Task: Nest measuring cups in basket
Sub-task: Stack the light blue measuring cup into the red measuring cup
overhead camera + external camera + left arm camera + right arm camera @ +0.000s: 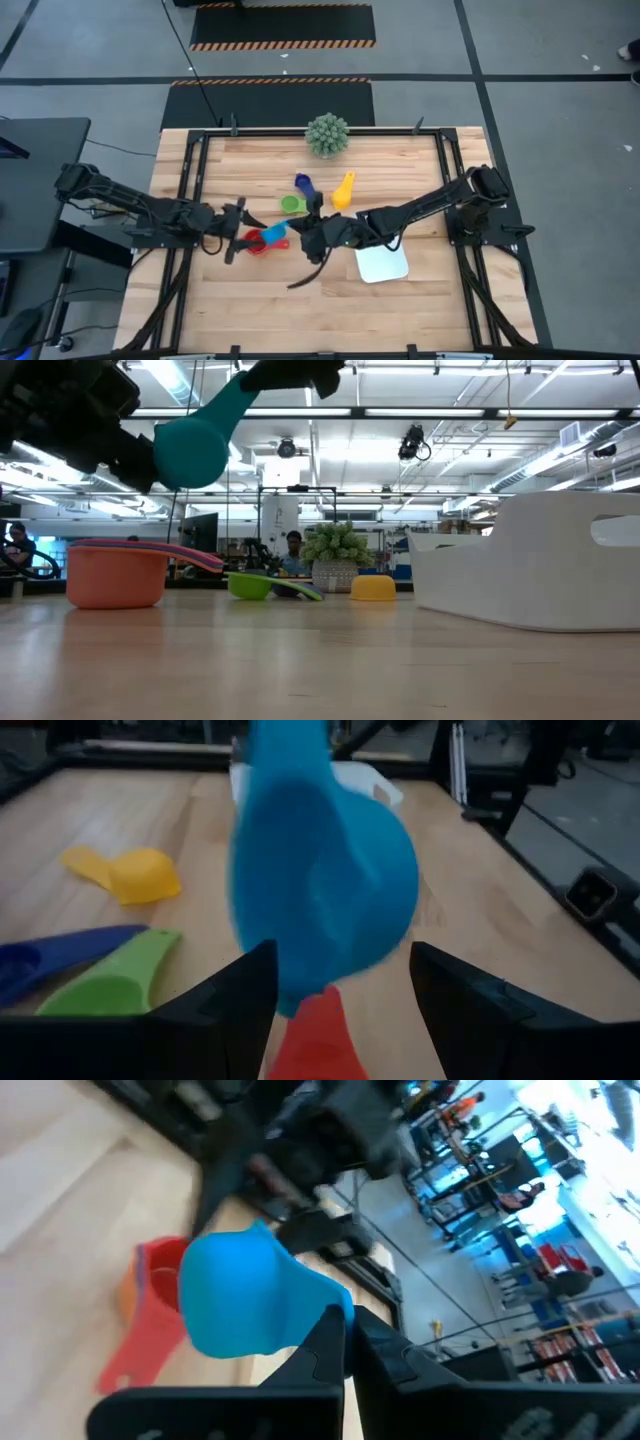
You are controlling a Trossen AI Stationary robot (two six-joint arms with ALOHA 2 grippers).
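My right gripper (345, 1342) is shut on a light blue measuring cup (250, 1295), held in the air over the table's middle (275, 234). Just below it a red cup (255, 243) stands on the table. My left gripper (340, 995) is open. Its fingers are in the air close by the light blue cup's bowl without gripping it. A green cup (292, 204), a dark blue cup (303, 183) and a yellow cup (343, 190) lie farther back. The white basket (382, 264) sits to the right of the cups. My right gripper pinches the light blue cup's handle (325, 1308) between its two fingers. The fingers come from the table's right side, nearly level. The cup is lifted clear of the table, its bowl (195, 445) hanging lower than the handle and pointing toward the left arm.
A spiky green plant (327, 134) stands at the table's far edge. The two arms' grippers are close together over the red cup. Bare wood lies along the near half of the table. People show in the room beyond.
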